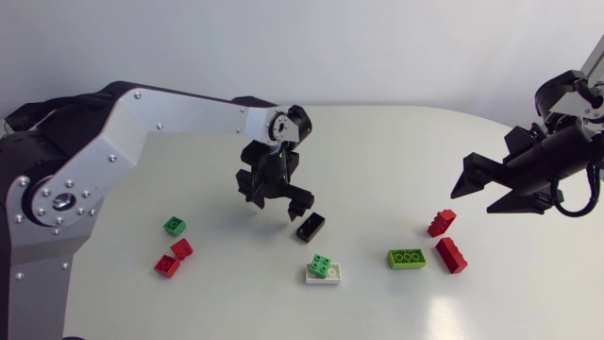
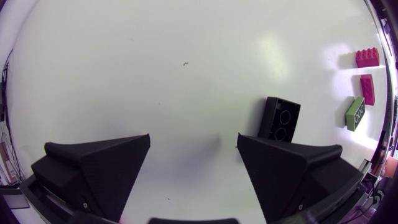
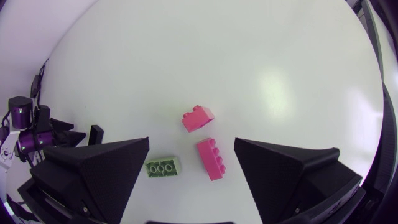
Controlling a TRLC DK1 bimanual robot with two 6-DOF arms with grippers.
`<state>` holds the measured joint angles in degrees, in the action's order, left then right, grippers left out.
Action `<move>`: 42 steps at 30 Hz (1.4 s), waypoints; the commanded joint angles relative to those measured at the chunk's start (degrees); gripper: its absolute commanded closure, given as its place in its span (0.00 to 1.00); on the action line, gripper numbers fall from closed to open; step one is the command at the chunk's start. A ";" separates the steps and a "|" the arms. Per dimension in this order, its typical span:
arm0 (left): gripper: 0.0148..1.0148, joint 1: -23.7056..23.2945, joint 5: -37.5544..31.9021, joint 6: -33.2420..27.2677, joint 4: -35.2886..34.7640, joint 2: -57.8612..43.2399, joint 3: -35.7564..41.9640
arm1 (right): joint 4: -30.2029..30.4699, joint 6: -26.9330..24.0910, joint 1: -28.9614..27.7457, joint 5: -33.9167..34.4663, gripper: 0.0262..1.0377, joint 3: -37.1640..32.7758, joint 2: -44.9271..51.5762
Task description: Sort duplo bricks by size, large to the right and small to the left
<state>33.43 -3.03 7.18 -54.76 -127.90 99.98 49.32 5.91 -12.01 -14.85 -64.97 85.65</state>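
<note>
Bricks lie scattered over the white tabletop (image 1: 377,151); neither arm holds one.

Left arm: I find my left gripper (image 1: 276,202) hanging over the middle of the table. Its two black wedge fingers are spread wide, and the left wrist view shows only bare table in the gap. A black rectangular plastic brick (image 1: 310,227) lies flat on the table near one fingertip, outside the gap.

Right arm: my right gripper (image 1: 474,196) is held above the table's right side. Its fingers are likewise apart, with nothing gripped. From its own camera, three bricks lie on the table below and ahead of the open fingers.

Left-hand group: a small green square brick (image 1: 175,226) sits alone. Two small red square bricks (image 1: 174,257) lie just beside each other a little nearer the front edge.

Front middle: a second small green brick (image 1: 321,264) rests on top of a flat white brick (image 1: 326,278).

Right-hand group: a lime-green long brick (image 1: 407,258) lies with round hollows facing up. A long red brick (image 1: 451,255) lies just beside it on the outer side. A second long red brick stands on its short end near the first one's far end; I cannot tell whether the two touch.

The black rectangular plastic brick and the green-on-white stack lie between the two groups.
</note>
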 commanded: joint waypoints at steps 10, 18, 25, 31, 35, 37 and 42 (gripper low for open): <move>0.04 2.34 0.57 1.35 -5.09 -3.59 5.57 | -0.19 -1.08 -0.38 -0.53 0.05 1.69 -0.57; 0.04 2.60 2.15 0.99 -9.31 -7.28 10.67 | -0.19 -1.61 -1.17 -0.53 0.05 1.60 -0.39; 0.04 2.17 2.85 0.11 -10.28 -8.07 12.52 | -0.19 -1.69 -1.17 -0.53 0.05 1.42 -0.22; 0.04 2.43 3.64 0.03 -10.54 -8.33 13.22 | -0.28 -1.69 -1.17 -0.79 0.05 1.42 -0.04; 0.04 3.66 3.73 0.03 -10.80 -8.86 13.48 | -0.28 -1.69 -1.17 -0.79 0.05 1.69 -0.22; 0.04 4.01 4.70 0.03 -11.07 -8.77 13.83 | -0.28 -1.87 -1.35 -0.79 0.05 1.78 -0.22; 0.04 4.45 5.66 -0.68 -11.59 -7.28 13.83 | -0.28 -2.13 -1.61 -0.79 0.05 1.78 -0.22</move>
<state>37.58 1.98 7.03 -65.41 -134.65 112.20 49.12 4.84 -13.15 -15.07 -64.58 85.65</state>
